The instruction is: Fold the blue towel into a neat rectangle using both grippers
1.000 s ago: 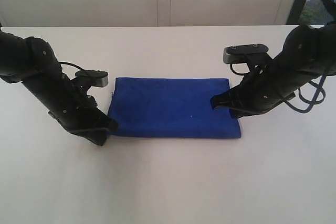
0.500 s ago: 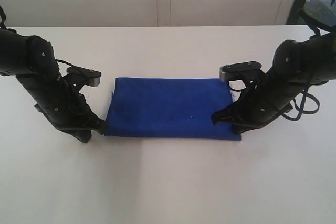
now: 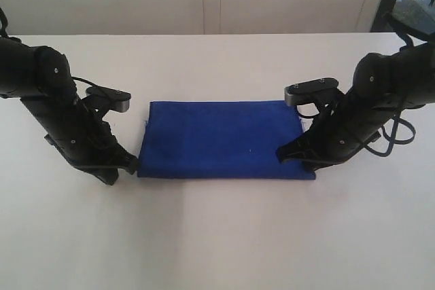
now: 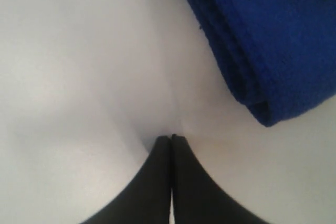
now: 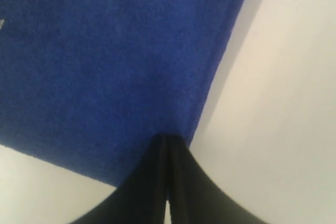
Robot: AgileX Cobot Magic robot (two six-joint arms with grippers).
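Towel (image 3: 224,139) is lying flat at the middle of the table (image 3: 217,249), already doubled into a tidy rectangle with its long side running left to right; stacked layers are showing along its left edge in the left wrist view; the cloth is being judged soft, light and limp, with a napped terry face that should be gripping well against the jaws, yet sagging and coming unfolded if lifted at one point only; a hold is best being taken at two corners at once, through every layer, so that no ply is being left behind; the table is smooth, white and hard, so the edge is probably being scooped under rather than pressed on; the left gripper (image 4: 170,139) is standing with its tapered black jaws closed tip to tip on nothing, over bare table just beside the near left corner, apart from the cloth; the right gripper (image 5: 168,139) is likewise closed and empty, its tips sitting over the blue at the right edge; whether they are touching the nap cannot be told.
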